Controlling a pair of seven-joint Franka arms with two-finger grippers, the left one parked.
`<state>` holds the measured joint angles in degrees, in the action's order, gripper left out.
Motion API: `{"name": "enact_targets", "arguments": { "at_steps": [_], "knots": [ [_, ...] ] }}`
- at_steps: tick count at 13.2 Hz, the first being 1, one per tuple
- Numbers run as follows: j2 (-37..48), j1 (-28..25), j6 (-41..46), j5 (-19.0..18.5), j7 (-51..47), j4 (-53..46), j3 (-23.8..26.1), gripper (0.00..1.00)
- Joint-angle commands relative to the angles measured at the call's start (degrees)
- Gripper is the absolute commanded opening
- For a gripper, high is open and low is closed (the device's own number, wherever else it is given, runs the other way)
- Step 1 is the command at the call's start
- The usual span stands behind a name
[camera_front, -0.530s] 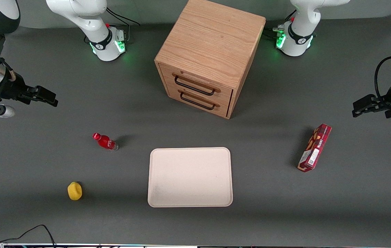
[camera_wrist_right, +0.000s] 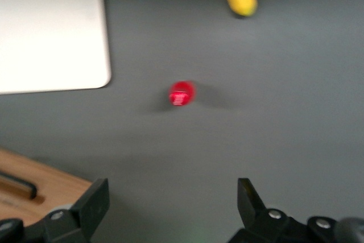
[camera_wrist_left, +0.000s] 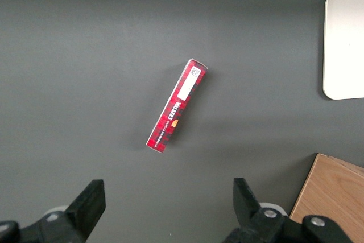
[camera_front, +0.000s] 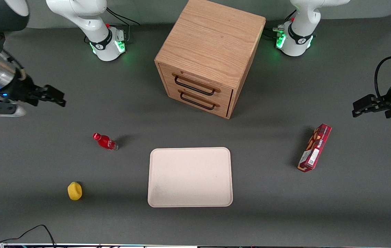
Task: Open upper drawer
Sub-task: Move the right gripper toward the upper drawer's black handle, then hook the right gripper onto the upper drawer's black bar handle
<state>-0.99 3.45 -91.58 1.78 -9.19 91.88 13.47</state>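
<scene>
Light-oak upper drawer [camera_front: 195,83], black bar handle, closed flush in cabinet.

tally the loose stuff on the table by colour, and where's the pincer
Red: 2, small red bottle, long red carton
Yellow: 1, yellow lemon-like fruit
Cream: 1, flat cream tray
Total: 4
Pincer: open, above the table toward the working arm's end, apart from the upper drawer.
</scene>
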Motion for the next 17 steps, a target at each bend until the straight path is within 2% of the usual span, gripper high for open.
{"name": "enact_targets", "arguments": {
  "at_steps": [1, 2, 5, 9, 12, 17],
  "knots": [
    [-4.53, -0.37, 0.35, 0.86, 12.38, -5.47, 8.56, 1.00],
    [-6.54, -0.37, -0.17, 0.77, 15.84, -6.88, 12.42, 1.00],
    [-14.62, -1.94, -5.25, 0.86, 16.66, -7.86, 23.50, 1.00],
    [-24.21, -5.29, -11.40, 0.51, 18.32, -7.68, 29.93, 1.00],
    [-27.12, -7.48, -14.67, 0.07, 23.69, -7.33, 30.12, 1.00],
    [-27.66, -8.63, -17.57, -1.25, 23.87, -3.12, 30.21, 1.00]
  ]
}}
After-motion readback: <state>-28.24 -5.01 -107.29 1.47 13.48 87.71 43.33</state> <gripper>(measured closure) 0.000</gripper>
